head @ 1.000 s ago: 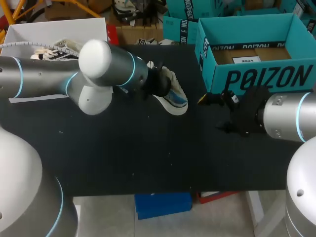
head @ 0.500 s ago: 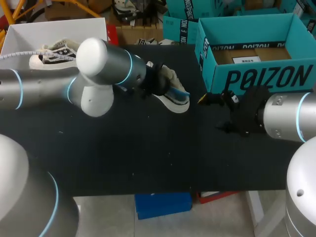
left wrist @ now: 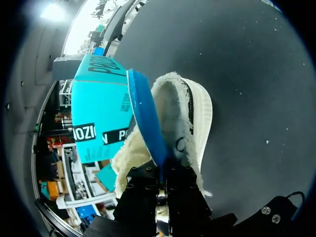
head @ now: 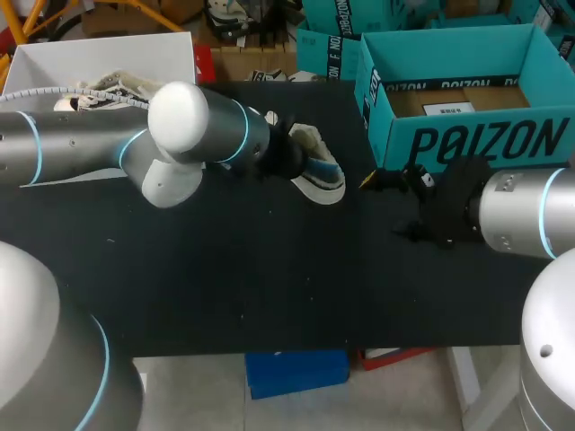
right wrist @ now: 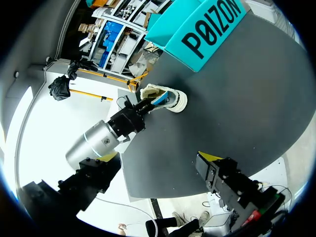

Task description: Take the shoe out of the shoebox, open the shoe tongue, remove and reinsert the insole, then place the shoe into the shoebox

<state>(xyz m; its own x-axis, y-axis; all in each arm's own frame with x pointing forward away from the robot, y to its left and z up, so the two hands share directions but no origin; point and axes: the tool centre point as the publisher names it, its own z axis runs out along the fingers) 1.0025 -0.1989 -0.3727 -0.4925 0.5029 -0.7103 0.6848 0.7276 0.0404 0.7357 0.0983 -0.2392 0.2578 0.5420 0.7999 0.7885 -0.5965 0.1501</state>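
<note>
While the left jaws were closed on the blue insole (left wrist: 145, 118), half out of the shoe (left wrist: 200, 113), reinsertion seemed underway, needing a push further in.

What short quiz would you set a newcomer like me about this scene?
1. True or false: the shoe is on the table, outside the teal shoebox.
2. Which one pinches the blue insole? A: left gripper. B: right gripper.
3. Fill in: the right gripper is near the front wall of the ____.

Key: 1 true; 2 A; 3 shoebox.
</note>
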